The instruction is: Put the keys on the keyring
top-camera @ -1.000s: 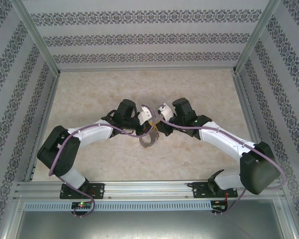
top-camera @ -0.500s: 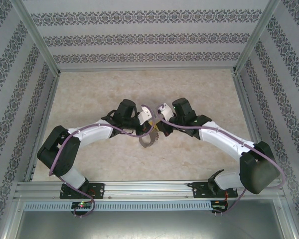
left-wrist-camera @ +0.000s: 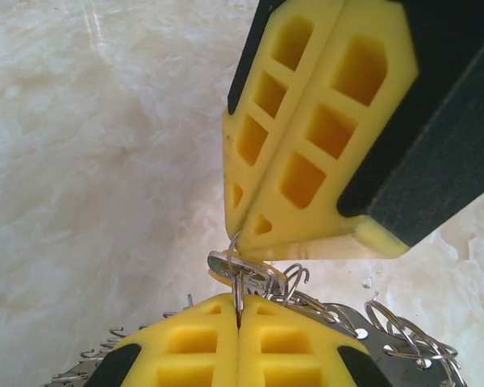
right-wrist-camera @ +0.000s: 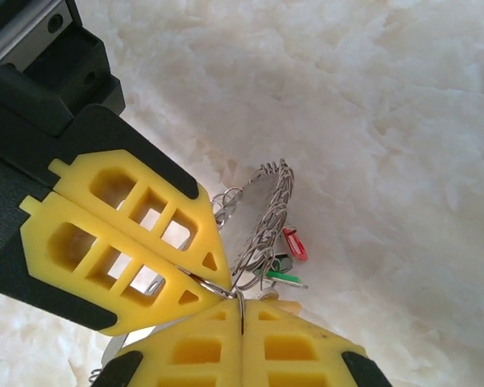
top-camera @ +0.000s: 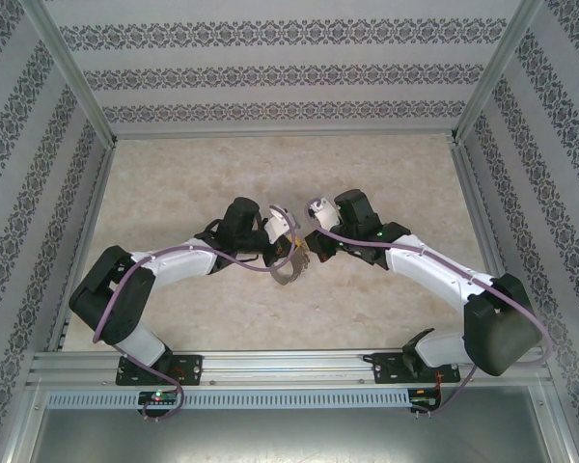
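Patterned walls [top-camera: 270, 72] box in a pale marbled table [top-camera: 174, 183]; a purple cable [top-camera: 222, 253] trails along the left arm; the two arms meet mid-table, nose to nose, each crowding the other's view. The left gripper [left-wrist-camera: 238, 322] has its pads pressed together on a thin wire at the rim of the keyring [right-wrist-camera: 268, 214]; the right gripper [right-wrist-camera: 242, 318] likewise squeezes wire just beside it, tips nearly touching. The keyring hangs edge-on just below both; keys with a red tag [right-wrist-camera: 294, 242] and a green tag [right-wrist-camera: 284, 278] sit against it.
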Available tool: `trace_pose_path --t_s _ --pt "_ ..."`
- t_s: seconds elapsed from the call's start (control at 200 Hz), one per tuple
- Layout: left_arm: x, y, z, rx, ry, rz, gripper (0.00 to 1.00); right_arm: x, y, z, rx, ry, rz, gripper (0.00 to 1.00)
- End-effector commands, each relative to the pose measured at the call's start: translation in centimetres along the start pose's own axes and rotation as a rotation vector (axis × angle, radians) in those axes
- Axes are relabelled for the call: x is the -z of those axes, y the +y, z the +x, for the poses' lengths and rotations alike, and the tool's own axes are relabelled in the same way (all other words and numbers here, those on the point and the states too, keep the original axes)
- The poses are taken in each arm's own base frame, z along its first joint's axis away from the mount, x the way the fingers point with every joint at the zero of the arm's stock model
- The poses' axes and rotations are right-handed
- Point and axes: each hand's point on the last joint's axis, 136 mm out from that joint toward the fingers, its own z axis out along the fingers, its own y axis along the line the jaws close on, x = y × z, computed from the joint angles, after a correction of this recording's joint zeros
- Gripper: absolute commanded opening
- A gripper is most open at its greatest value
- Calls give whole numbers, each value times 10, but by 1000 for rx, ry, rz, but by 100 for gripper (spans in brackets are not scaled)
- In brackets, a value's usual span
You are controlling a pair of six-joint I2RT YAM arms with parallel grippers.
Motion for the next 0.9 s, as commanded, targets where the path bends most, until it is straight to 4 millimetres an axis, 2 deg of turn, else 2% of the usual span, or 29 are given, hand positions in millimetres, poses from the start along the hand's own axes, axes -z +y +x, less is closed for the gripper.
trace_pose_path --t_s 0.0,0.095,0.23,0.51,0.769,0.894 --pt "6 -6 -11 -8 -38 5 7 10 7 -15 38 -59 -18 0" --pt "4 -7 -9 -11 -16 18 13 12 20 -19 78 -68 -59 0" --pt "3 -7 -10 -14 -5 25 15 14 31 -23 109 -77 -94 0" --pt "3 -9 -16 -24 -12 41 21 15 36 -21 129 -70 -105 0" --pt "3 -11 -21 -32 -16 58 19 15 36 -21 136 -68 -105 0" --pt "4 -11 -20 -35 -11 59 8 14 34 -20 134 -65 -92 0"
